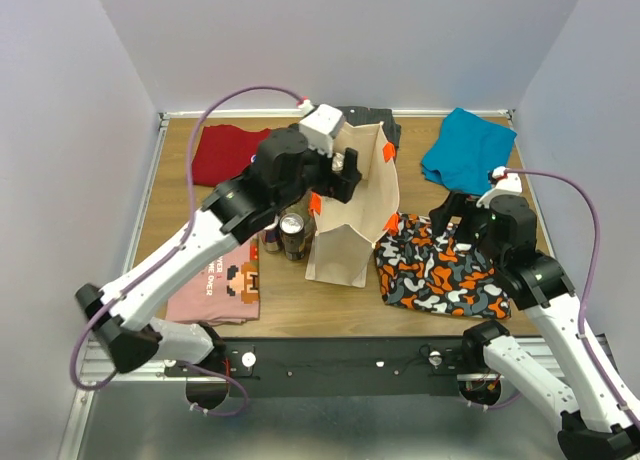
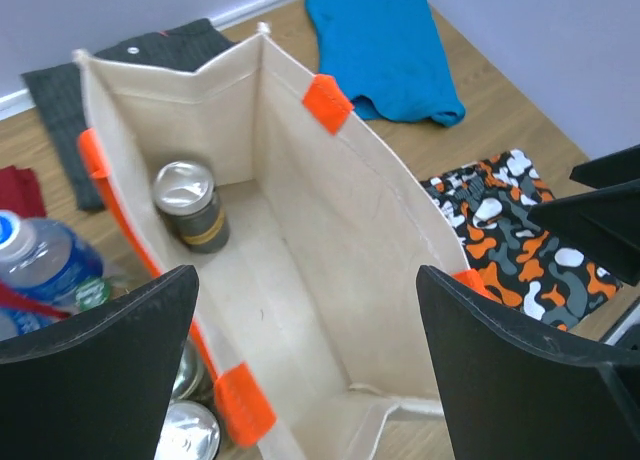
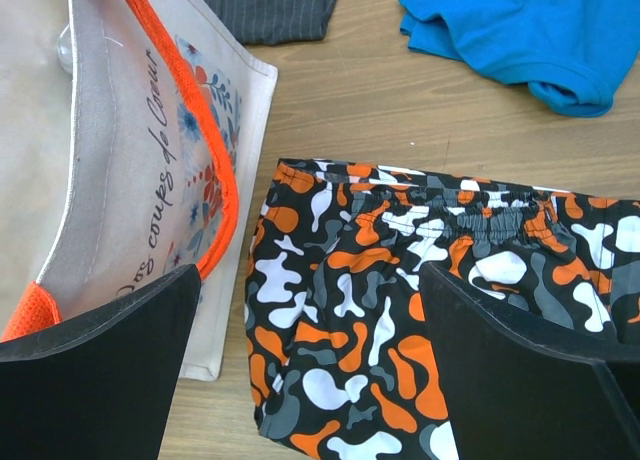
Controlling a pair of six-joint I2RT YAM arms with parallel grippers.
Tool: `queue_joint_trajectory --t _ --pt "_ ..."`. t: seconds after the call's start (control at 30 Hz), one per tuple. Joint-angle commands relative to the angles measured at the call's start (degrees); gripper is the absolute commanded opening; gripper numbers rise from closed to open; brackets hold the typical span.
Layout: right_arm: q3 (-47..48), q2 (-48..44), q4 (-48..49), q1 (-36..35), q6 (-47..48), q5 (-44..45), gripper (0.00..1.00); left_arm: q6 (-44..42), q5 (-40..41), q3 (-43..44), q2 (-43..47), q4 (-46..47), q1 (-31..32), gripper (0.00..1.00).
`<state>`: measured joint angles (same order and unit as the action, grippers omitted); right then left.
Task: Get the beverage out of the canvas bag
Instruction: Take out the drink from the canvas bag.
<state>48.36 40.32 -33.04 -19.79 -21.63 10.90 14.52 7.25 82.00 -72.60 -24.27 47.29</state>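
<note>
L tool (image 2: 308,280): released, jaws spread wide, nothing btwn them; hangs over the mouth of the canvas bag (image 2: 330,210), looking down into it.
Beverage: drink can (image 2: 188,205), upright on the bag floor, inside, below L tool toward its left-finger side, near the far end wall. Not touched by either finger.
Bag: stands upright & open, orange tabs at rim; right under L tool, just left of R tool.
R tool (image 3: 310,280): released, jaws wide, grasping nothing; hovers over camo shorts (image 3: 400,330), which lie flat beneath it, close beside the bag's base.
Outside bag: water bottle (image 2: 45,265) + loose cans (image 2: 190,430) by L tool's left finger, just beside the bag's outer wall.
Beyond R tool: blue tee (image 3: 520,30), apart from shorts.
Beyond bag: dark striped garment (image 3: 270,5), partly behind it.
Counter (image 3: 350,110): wood, bare strip btwn shorts & tee.
</note>
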Motion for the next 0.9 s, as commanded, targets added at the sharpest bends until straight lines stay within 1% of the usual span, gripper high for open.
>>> queue_joint_trajectory --t 0.0,0.03,0.07,0.13,0.17,0.2,0.27,0.33,0.37,0.43,0.47,0.63,0.87 --pt "-1.2 -0.9 1.0 0.0 -1.0 -0.8 0.99 -4.2 -7.1 6.8 -9.6 -5.0 0.3 0.99" --pt "-1.2 -1.0 1.1 -0.1 -1.1 -0.9 0.99 -4.8 -7.0 9.3 -11.2 -5.5 0.3 0.99" --pt "-1.2 -1.2 1.2 0.0 -1.1 -0.7 0.99 -5.1 -6.5 10.6 -15.0 -6.1 0.3 0.99" --pt "-1.2 -1.6 1.1 -0.1 -1.2 -0.6 0.99 -5.6 -4.5 15.1 -18.7 -8.8 0.3 0.99" --pt "-1.2 -1.5 1.1 0.0 -1.1 -0.6 0.99 -6.1 -3.5 16.7 -22.5 -9.7 0.3 0.99" --pt "-1.2 -1.5 1.1 0.0 -1.1 -0.6 0.99 -6.2 -1.3 18.3 -24.3 -11.8 0.3 0.99" --pt "-1.2 -1.4 1.1 -0.1 -1.1 -0.7 0.99 -5.8 -0.3 23.2 -29.7 -13.8 0.1 0.99" --pt "-1.2 -1.2 1.1 0.0 -1.0 -0.8 0.99 -5.2 0.4 28.4 -33.1 -16.9 -0.4 0.99" --pt "-1.2 -1.2 1.0 0.0 -1.0 -0.5 0.99 -5.0 1.0 30.0 -35.9 -17.6 -0.5 0.99" --pt "-1.1 -1.0 1.0 0.0 -1.0 -0.4 0.99 -3.8 2.2 33.7 -38.4 -19.4 -1.1 0.99" --pt "-1.0 -0.9 1.0 -0.1 -1.0 -0.3 0.99 -3.1 2.6 34.9 -40.6 -19.9 -1.3 0.99" --pt "-0.5 0.1 0.9 0.0 -0.4 0.3 0.99 -0.5 4.8 38.4 -43.9 -20.4 -2.9 0.99" --pt "-0.5 0.8 1.0 0.0 0.2 1.2 0.99 1.1 10.7 37.5 -45.4 -19.6 -4.7 0.99"
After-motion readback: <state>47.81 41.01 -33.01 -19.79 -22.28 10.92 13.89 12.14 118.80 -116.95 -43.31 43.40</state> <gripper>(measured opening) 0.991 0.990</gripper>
